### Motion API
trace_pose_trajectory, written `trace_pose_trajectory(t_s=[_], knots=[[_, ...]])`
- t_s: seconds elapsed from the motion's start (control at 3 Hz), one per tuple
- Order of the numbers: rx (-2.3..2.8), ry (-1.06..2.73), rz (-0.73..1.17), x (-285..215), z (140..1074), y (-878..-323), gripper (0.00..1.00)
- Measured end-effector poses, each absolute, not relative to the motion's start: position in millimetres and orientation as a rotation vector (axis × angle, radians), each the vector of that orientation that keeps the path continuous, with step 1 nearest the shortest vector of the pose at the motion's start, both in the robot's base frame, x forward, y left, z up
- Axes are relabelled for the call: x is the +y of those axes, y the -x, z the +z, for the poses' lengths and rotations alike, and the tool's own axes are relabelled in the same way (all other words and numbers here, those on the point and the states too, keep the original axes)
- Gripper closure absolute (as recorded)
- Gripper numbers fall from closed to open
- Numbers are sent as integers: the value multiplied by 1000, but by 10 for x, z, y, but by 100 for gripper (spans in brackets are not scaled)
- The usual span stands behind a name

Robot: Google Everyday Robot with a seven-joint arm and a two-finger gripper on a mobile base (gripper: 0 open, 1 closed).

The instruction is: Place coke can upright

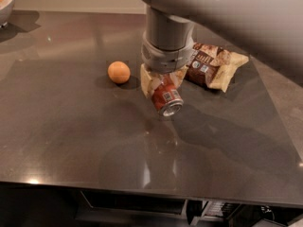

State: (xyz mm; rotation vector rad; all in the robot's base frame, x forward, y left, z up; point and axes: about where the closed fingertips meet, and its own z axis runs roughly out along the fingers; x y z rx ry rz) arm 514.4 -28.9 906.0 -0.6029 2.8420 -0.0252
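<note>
The coke can [166, 98] is reddish-brown with a silver end and a white label patch. It is held in my gripper [163, 85], lifted above the dark table [71, 136] and tilted, its silver end pointing down toward the front right. The pale fingers [147, 83] are closed on the can's upper part. The grey wrist and arm come down from the top right and hide the can's other end.
A round orange [119, 72] lies on the table just left of the gripper. A brown-and-cream chip bag [213, 66] lies behind and right of it. A bowl with fruit [5, 1] stands at the far left corner. The table's front edge runs along the bottom.
</note>
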Motion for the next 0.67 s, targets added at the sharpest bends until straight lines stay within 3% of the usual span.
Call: trace_pose_trajectory(t_s=[0.67], knots=[[2532,981,95,-149,9236,-5049,100]])
